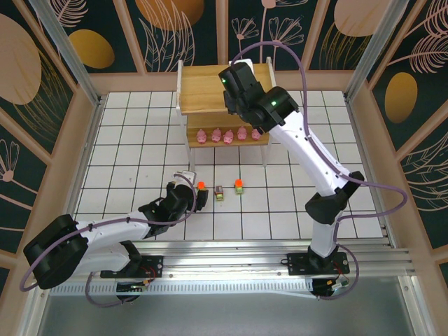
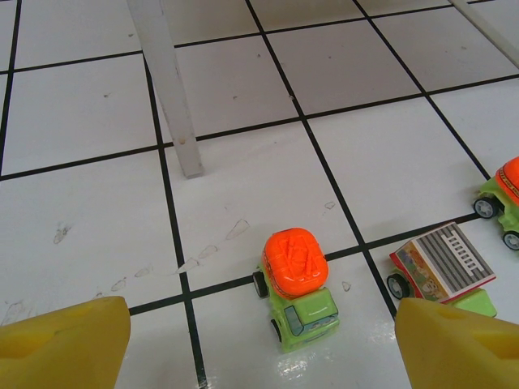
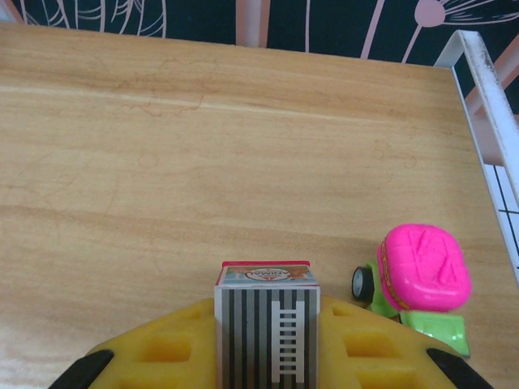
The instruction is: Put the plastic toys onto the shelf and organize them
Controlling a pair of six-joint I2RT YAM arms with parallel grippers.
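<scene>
Pink rounded plastic pigs (image 1: pixel 227 134), five, on lower tier of light wooden shelf (image 1: pixel 203 87). Magenta-topped green truck (image 3: pixel 418 279) on top tier; right jaws pinch striped-roof truck (image 3: pixel 266 312) at its 9 o'clock. Three trucks (image 1: pixel 220 192) unshelved on bench (image 1: pixel 140 154); left jaws spread, flanking orange-topped green truck (image 2: pixel 296 275).

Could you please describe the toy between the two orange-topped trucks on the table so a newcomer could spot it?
Start at the wooden shelf at the back of the white tiled table; in front of it three vehicles stand in a row. The middle vehicle is the one: its top is a flat grey-striped box, while its neighbours carry rounded orange tops.
</scene>
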